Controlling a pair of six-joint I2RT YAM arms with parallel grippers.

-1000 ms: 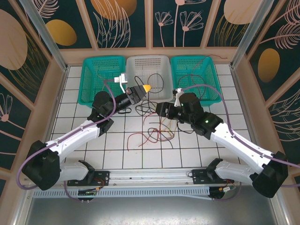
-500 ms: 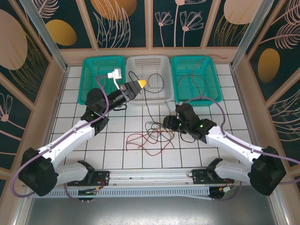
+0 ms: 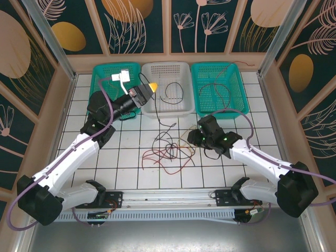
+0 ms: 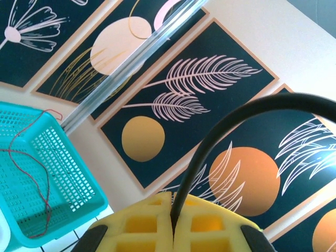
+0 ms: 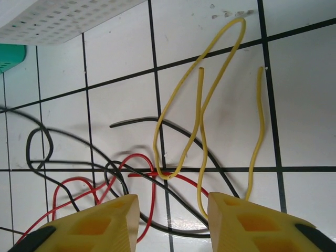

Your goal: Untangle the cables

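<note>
Cables (image 3: 169,152): thin flexible wires in red, black and yellow, in a loose tangle on the white tiled table (image 3: 131,176). The tangle lies just in front of the white perforated plastic basket (image 3: 167,66), between the two arms.

Left gripper (image 3: 152,85): raised above the near left corner of the white basket and pointing toward the right wall. In the left wrist view its yellow pads (image 4: 142,220) are pressed together on a black cable (image 4: 210,142). The cable comes out of the seam between them and arches up and to the right. From above, a black strand (image 3: 181,93) loops over the white basket beside this gripper. I cannot trace where it runs from there.

Right gripper (image 3: 192,137): low over the table at the right edge of the tangle. In the right wrist view its yellow fingers (image 5: 252,223) stand apart and grip nothing. A yellow cable (image 5: 202,105) lies in long narrow loops on the tiles, and one strand runs down into the gap close to the right finger. A red cable (image 5: 142,157) and a second black strand (image 5: 52,157) cross under the yellow one near the left finger.

Left teal plastic mesh basket (image 3: 105,79): beside the left arm's wrist.
Right teal plastic mesh basket (image 3: 218,67): holds thin red wire, one end trailing over its back rim.
</note>
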